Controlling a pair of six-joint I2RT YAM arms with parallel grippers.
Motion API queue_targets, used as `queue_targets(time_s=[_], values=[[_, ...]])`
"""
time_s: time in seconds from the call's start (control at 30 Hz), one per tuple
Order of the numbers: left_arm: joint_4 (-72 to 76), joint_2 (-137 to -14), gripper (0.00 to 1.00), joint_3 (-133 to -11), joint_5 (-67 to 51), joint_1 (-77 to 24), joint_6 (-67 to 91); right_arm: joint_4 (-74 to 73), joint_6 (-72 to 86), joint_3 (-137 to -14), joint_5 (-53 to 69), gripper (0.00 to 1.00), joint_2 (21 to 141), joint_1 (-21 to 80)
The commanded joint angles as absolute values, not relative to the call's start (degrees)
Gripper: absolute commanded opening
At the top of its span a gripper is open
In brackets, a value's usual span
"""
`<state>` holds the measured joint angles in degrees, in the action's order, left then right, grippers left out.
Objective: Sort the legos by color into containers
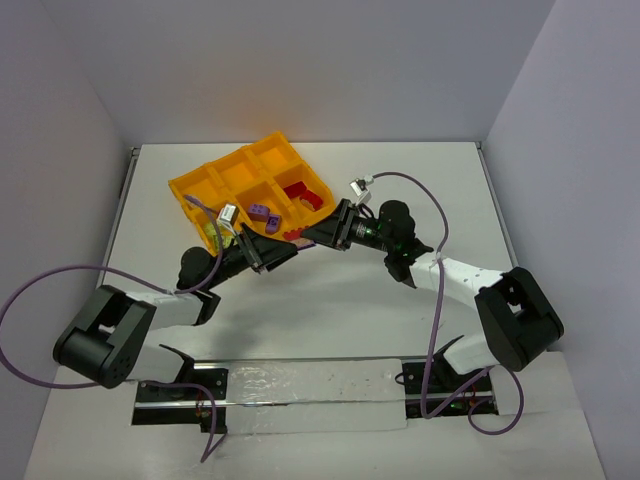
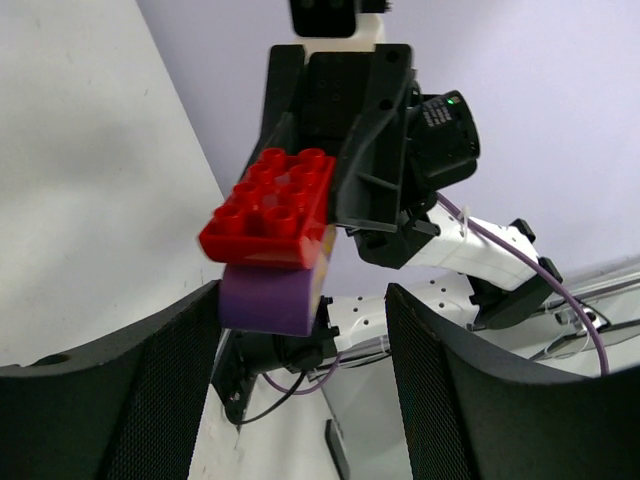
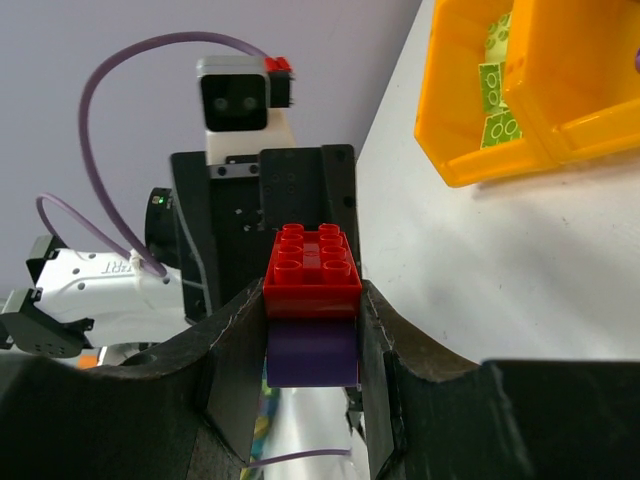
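While the right gripper [image 3: 312,312] clamps the stacked red brick [image 3: 312,265] and purple brick [image 3: 312,356] just off the tray's [image 1: 185,190] near edge, we find the left gripper [image 2: 300,302] parted around the purple brick. In our judgement, it must next close and pull the pair apart.

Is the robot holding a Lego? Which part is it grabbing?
Yes. The right tool is shut on a red-and-purple brick cluster, pinching it by its two opposite sides. The left tool is open.
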<state>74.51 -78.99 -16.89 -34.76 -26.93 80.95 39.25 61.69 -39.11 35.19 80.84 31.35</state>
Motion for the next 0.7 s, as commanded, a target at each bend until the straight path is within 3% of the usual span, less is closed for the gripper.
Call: queue_targets(time_s=[0.0, 0.37, 0.5, 0.67], values=[[79.60, -75.92, 0.72, -19.65, -34.80, -27.33, 75.22, 43.48, 62.50, -41.40, 36.71, 0.00, 80.42, 31.46], [79.15, -76.91, 0.66, -21.09, -35.77, -27.42, 74.49, 44.08, 62.84, -41.57, 37.31, 0.00, 80.38, 31.55], [79.30, -77.48, 0.47, -21.32, -35.56, -27.42, 75.17, 44.21, 62.84, -41.56, 37.44, 0.00, 80.59, 31.55], [78.90, -77.98, 0.03, -21.64, -35.73, -27.58, 75.45, 44.36, 63.32, -41.46, 37.38, 0.00, 80.84, 31.73]])
